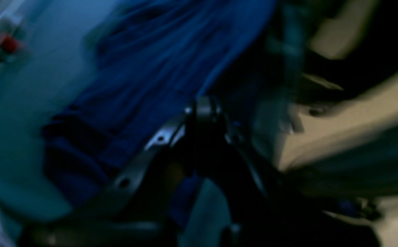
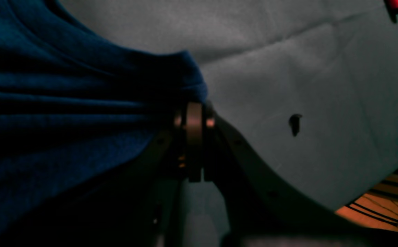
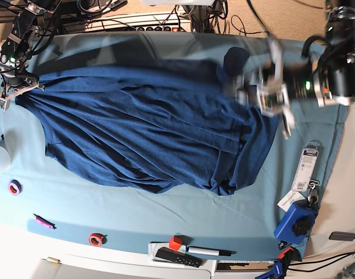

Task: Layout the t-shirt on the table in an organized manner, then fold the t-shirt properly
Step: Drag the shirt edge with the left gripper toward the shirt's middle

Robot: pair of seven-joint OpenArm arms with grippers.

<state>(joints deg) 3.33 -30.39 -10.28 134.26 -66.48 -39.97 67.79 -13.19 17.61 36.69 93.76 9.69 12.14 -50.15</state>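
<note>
Fingers [image 2: 194,144] of the right gripper [image 2: 194,113] pressed together on a bunched corner of the t-shirt [image 2: 65,113], cloth gathered right at the tips and fanned away from them in long taut folds. Beyond the tips, bare teal table [image 2: 288,68] with a small dark speck [image 2: 294,124] on it and a red object [image 2: 395,4] far off at the frame's corner.

Fingers [image 1: 164,137] of the left gripper [image 1: 204,109] closed together too, though heavily blurred in the wrist view; blue fabric lay directly ahead of and beside the tips, and seemed caught between them, the blur leaving the exact pinch unclear. Past that cloth, pale teal tabletop and a smeared red spot [image 1: 8,43].

Seen from the base view, stretched wide between the two grippers: right gripper [image 3: 9,96] at one end holding a pulled-out corner, left gripper [image 3: 270,96] at the other, motion-smeared, over a humped edge of the shirt. Hung loose and wrinkled on the side away from both sets of fingers, with a rumpled point well clear of the left tips.

Farther out along the table's near edge: a purple tape ring [image 3: 14,187], a pink marker [image 3: 42,221], a red tape ring [image 3: 96,239], a small red block [image 3: 175,242], a black remote [image 3: 177,257], a pen [image 3: 209,251], a blue device [image 3: 296,221] and packaged tags [image 3: 307,167].
</note>
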